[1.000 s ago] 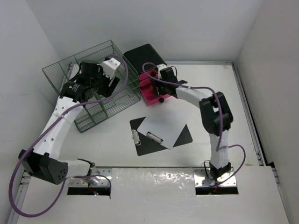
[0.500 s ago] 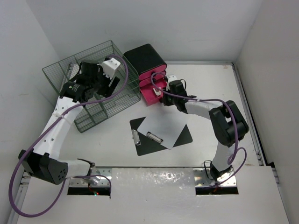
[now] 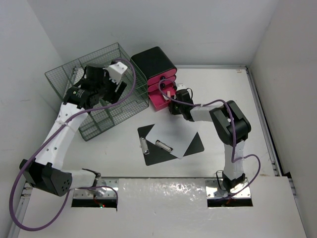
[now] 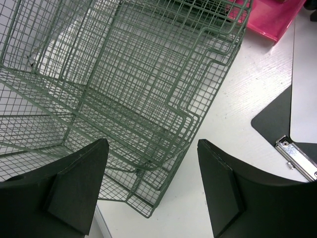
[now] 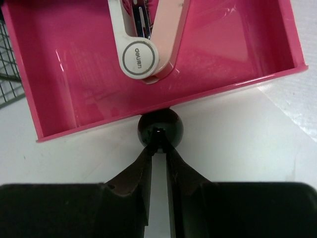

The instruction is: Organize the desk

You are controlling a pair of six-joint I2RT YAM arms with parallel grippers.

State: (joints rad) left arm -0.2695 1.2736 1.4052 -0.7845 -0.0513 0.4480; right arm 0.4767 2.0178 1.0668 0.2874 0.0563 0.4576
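The white desk (image 3: 233,99) carries a black box (image 3: 154,62) whose lowest pink drawer (image 5: 74,89) is pulled out. A white and pink stapler (image 5: 148,44) lies inside that drawer. My right gripper (image 5: 159,148) sits low in front of the drawer with its jaws drawn together, and the fingertips touch the front of the drawer's black knob (image 5: 160,126) without enclosing it. My left gripper (image 4: 151,193) hangs open and empty over the near corner of the green wire rack (image 4: 124,74).
A black clipboard (image 3: 168,141) with a white sheet lies mid-desk, just in front of the right gripper (image 3: 171,105); its metal clip (image 4: 297,158) shows in the left wrist view. The rack (image 3: 99,89) stands against the left wall, touching the black box.
The right gripper came down from above the pink drawer to desk level in front of it and closed its jaws. The left arm has not moved.
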